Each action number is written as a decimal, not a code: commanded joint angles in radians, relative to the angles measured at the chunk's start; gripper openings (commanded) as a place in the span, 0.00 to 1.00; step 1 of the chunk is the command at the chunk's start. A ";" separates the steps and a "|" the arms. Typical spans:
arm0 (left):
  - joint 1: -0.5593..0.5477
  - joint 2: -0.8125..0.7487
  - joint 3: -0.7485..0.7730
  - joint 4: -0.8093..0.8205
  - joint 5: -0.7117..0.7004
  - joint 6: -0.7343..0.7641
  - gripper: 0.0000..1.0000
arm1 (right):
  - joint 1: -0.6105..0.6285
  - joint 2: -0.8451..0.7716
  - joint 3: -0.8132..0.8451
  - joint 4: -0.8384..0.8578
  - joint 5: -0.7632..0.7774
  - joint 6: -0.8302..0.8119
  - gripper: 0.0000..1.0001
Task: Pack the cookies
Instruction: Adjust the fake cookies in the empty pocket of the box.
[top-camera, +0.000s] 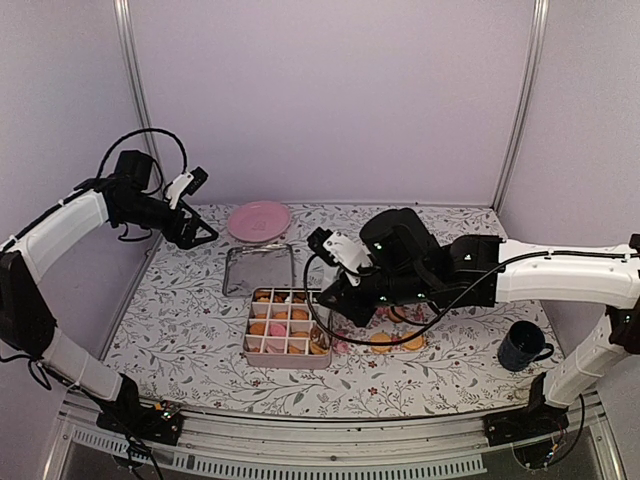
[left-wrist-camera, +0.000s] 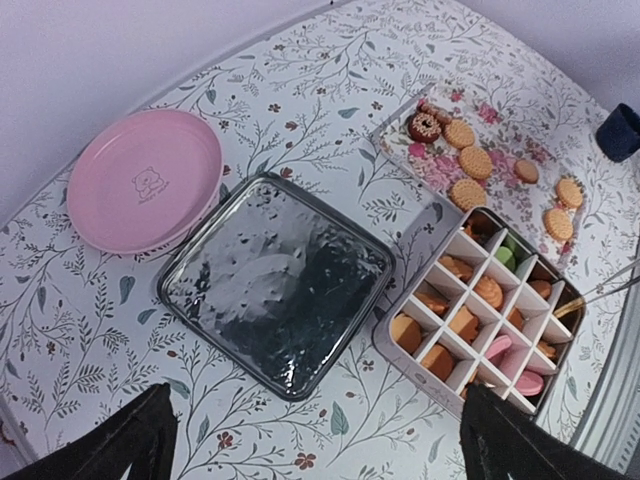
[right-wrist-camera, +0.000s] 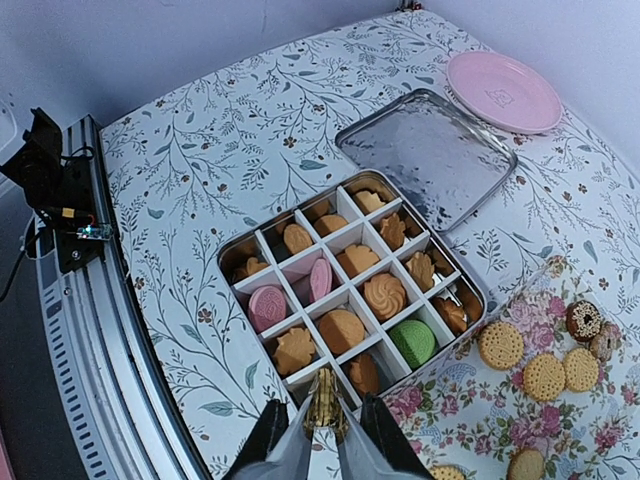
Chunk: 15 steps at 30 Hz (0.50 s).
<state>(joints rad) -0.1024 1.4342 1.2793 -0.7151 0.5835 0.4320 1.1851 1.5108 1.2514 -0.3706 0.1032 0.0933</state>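
Observation:
A divided tin box (right-wrist-camera: 232, 252) (top-camera: 250, 352) (left-wrist-camera: 398, 350) holds cookies in its cells: golden ones such as a swirl (right-wrist-camera: 384, 295), two pink (right-wrist-camera: 266, 307) and one green (right-wrist-camera: 412, 342). My right gripper (right-wrist-camera: 322, 415) (top-camera: 328, 298) is shut on a golden cookie (right-wrist-camera: 322, 393), held on edge well above the box. Loose cookies (right-wrist-camera: 500, 344) (left-wrist-camera: 460, 134) (top-camera: 382, 343) and a dark brown ring cookie (right-wrist-camera: 583, 320) lie on a floral cloth (right-wrist-camera: 470, 420). My left gripper (top-camera: 203, 235) (left-wrist-camera: 320, 455) hangs open and empty, high above the table's back left.
The box's metal lid (top-camera: 258, 270) (left-wrist-camera: 275, 280) (right-wrist-camera: 430, 150) lies flat behind the box. A pink plate (top-camera: 258, 220) (left-wrist-camera: 145, 180) (right-wrist-camera: 503, 90) sits at the back. A dark blue mug (top-camera: 523, 345) (left-wrist-camera: 620, 130) stands at the right.

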 joint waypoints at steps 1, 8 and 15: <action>0.004 -0.018 -0.025 0.031 -0.013 0.009 0.99 | 0.012 0.022 0.057 -0.027 0.007 0.007 0.21; 0.004 -0.010 -0.040 0.048 -0.036 0.004 0.99 | 0.010 -0.022 0.071 0.011 0.043 0.008 0.42; 0.005 0.011 -0.044 0.083 -0.039 -0.014 0.99 | -0.014 -0.064 0.052 0.024 0.081 0.020 0.39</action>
<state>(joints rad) -0.1024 1.4330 1.2488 -0.6823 0.5514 0.4328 1.1885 1.5131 1.2865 -0.3912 0.1440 0.0971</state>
